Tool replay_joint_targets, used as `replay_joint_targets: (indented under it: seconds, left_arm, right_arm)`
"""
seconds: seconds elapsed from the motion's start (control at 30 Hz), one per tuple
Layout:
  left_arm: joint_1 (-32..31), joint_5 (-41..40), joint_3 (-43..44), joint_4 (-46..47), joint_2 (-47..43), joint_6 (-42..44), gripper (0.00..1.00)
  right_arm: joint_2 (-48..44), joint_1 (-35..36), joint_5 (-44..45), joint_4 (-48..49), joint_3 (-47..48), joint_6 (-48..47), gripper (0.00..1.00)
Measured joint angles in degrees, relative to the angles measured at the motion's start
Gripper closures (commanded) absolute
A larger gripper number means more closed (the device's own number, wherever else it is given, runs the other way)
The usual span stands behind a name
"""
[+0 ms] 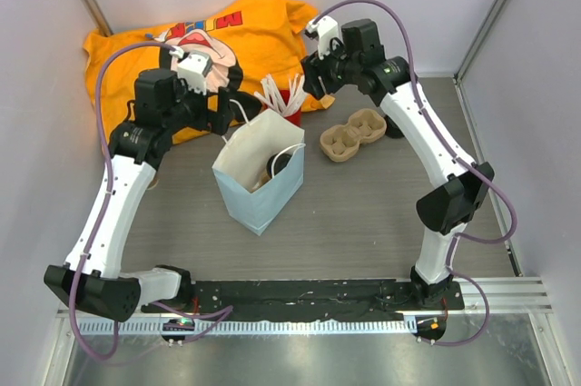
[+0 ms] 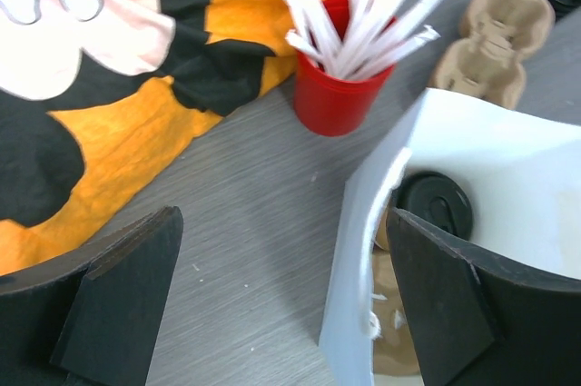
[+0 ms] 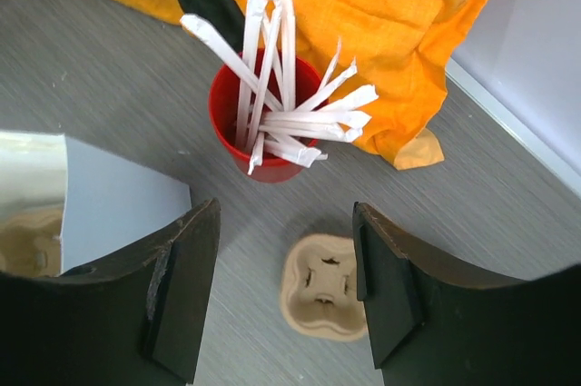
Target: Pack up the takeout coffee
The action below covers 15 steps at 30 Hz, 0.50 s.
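While the left gripper [image 2: 281, 222] hangs over the left rim of the bag [image 1: 259, 191], its jaws are spread wide and grasp nothing. The white wall of the bag passes between the two fingers, close to the right one, and I cannot tell if it touches. The coffee [image 2: 434, 206] stands inside the bag, and only its black lid shows from above. The bag stands open in the middle of the table [image 1: 363, 213]. Just behind it is a red cup [image 1: 292, 116] full of white sticks [image 3: 281, 104], and to the right of that cup lies a pulp carrier [image 1: 352, 134]. The right gripper [image 3: 286, 213] hovers above the carrier and the red cup, released, with nothing between its jaws. An orange shirt [image 1: 245, 32] lies at the far side of the table.
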Motion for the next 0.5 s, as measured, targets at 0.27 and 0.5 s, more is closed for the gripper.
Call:
replay_joint_targets:
  seconds: [0.27, 0.5]
  left_arm:
    - [0.13, 9.86, 0.79, -4.17, -0.02, 4.00, 0.00]
    - [0.37, 17.51, 3.98, -10.40, 0.00, 8.70, 0.00]
  right_arm:
    - [0.96, -6.32, -3.67, 9.84, -7.48, 8.94, 0.41]
    - [4.83, -9.16, -8.17, 16.61, -8.98, 15.13, 0.47]
